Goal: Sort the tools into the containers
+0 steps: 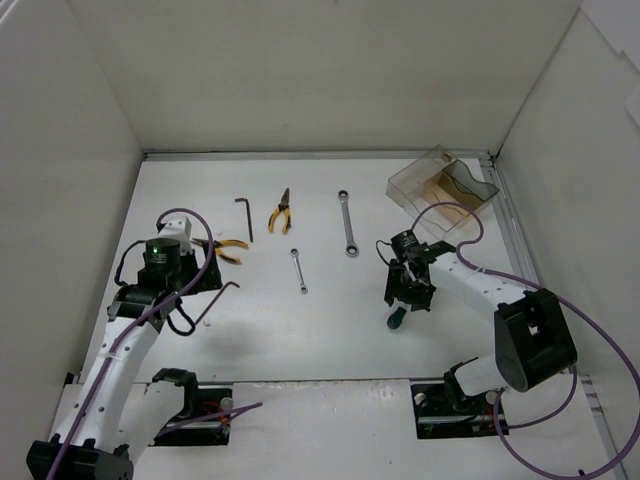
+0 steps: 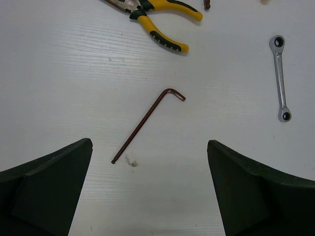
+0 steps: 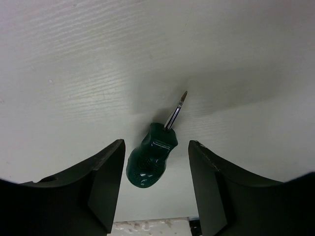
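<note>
My left gripper (image 1: 199, 277) is open above the table, just short of a thin dark L-shaped hex key (image 1: 218, 302). In the left wrist view the key (image 2: 147, 122) lies between and ahead of the open gripper (image 2: 149, 164). Yellow-handled pliers (image 2: 158, 20) and a small silver wrench (image 2: 280, 78) lie beyond. My right gripper (image 1: 402, 298) is open, its fingers either side of the green-handled screwdriver (image 3: 150, 160), which lies on the table (image 1: 397, 320). The clear smoky container (image 1: 440, 186) stands at the back right.
A second hex key (image 1: 245, 218), a second pair of yellow pliers (image 1: 280, 213) and a larger silver wrench (image 1: 347, 226) lie across the far half of the table. The small wrench (image 1: 299, 271) lies mid-table. White walls close in three sides. Purple cables loop near both arms.
</note>
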You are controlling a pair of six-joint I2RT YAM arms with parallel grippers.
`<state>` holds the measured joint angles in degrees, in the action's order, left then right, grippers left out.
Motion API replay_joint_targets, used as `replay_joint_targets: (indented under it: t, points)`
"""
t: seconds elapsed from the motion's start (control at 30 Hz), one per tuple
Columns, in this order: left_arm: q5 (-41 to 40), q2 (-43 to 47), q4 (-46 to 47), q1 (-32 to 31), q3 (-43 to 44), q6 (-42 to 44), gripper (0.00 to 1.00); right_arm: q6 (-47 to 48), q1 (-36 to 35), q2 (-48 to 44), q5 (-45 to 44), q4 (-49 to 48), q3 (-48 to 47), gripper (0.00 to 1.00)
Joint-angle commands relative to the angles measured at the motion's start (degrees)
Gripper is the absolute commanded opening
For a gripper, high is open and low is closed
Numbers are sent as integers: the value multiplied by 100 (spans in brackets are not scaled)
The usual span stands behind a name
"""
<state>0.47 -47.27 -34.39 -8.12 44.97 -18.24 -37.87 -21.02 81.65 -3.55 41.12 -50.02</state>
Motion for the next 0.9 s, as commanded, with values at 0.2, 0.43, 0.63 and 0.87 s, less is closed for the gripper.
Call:
replay_joint_targets:
  t: [0.2,0.43,0.63,0.87]
  points:
    - [76,-151,345,-32,187,-31,100,-221,-52,0,48,-34,62,46]
    - [102,-222,372,-32,196,-31,100,-318,-61,88,223,-166,256,45]
    - [94,-248,372,-32,205,-22,100,-423,-61,158,311,-368,405,39]
    - [67,-257,354,-32,231,-22,100,-284,-52,159,162,-500,467,9]
